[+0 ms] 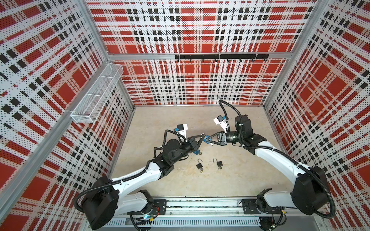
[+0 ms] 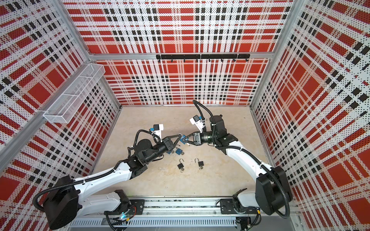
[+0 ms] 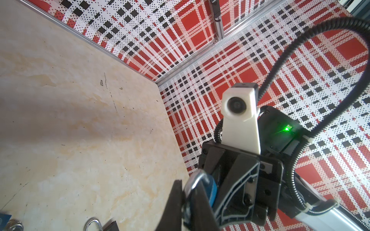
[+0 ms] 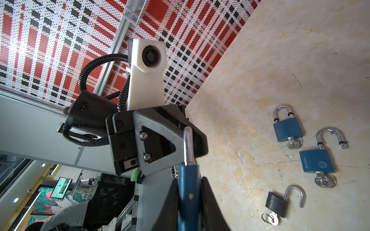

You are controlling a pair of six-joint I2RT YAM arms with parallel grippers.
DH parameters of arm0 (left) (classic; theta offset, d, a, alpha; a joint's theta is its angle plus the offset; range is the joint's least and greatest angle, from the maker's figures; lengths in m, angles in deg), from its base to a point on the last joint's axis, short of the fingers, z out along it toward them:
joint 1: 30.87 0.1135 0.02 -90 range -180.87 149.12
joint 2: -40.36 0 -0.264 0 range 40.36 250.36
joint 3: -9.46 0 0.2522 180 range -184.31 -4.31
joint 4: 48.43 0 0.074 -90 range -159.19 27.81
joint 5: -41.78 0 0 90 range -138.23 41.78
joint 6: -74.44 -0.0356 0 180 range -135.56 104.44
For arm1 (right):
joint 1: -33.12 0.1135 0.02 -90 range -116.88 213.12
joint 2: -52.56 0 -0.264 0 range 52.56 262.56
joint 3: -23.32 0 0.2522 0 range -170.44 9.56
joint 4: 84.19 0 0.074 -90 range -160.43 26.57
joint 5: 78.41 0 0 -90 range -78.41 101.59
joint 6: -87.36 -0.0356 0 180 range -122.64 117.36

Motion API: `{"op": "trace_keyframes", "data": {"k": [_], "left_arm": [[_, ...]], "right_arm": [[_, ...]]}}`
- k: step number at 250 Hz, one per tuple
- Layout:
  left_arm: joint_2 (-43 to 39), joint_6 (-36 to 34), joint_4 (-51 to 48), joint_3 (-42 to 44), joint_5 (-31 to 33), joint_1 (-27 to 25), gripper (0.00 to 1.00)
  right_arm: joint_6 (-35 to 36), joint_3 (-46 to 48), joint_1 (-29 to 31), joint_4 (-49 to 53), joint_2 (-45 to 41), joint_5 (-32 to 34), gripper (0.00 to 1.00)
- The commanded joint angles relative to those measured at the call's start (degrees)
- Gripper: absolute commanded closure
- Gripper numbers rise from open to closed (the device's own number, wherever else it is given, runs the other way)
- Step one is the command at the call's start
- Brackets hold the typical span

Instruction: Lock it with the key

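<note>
While the beige table (image 1: 180, 120) fills the lower middle of a top view, both arms meet just above its centre. The right gripper (image 1: 208, 139), jaws narrowly apart, clamps the blue padlock (image 4: 188, 192) by its body, likely bracing it. The left gripper (image 1: 201, 137), almost fully closed, pinches the silver shackle (image 4: 188, 144), seemingly to push it home. An open black padlock (image 1: 199, 166) lies lower centre. The held lock's key cannot be made out.

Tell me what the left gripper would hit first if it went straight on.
The left gripper has the blue padlock at its tips. Just beyond, the right gripper faces it head-on, gripping the same lock, so that is likely the first contact.
</note>
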Motion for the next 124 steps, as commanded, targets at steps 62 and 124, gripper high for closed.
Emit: {"op": "trace_keyframes", "data": {"k": [62, 124], "left_arm": [[-1.0, -3.8, -4.9, -4.1, -26.6, 1.0, 1.00], [-2.5, -3.5, -4.9, -5.0, -28.7, 3.0, 0.86]], "right_arm": [[-0.1, -1.8, 1.9, -11.9, 0.0, 4.1, 1.00], [0.2, -1.8, 2.0, -11.8, 0.2, 4.1, 1.00]]}}
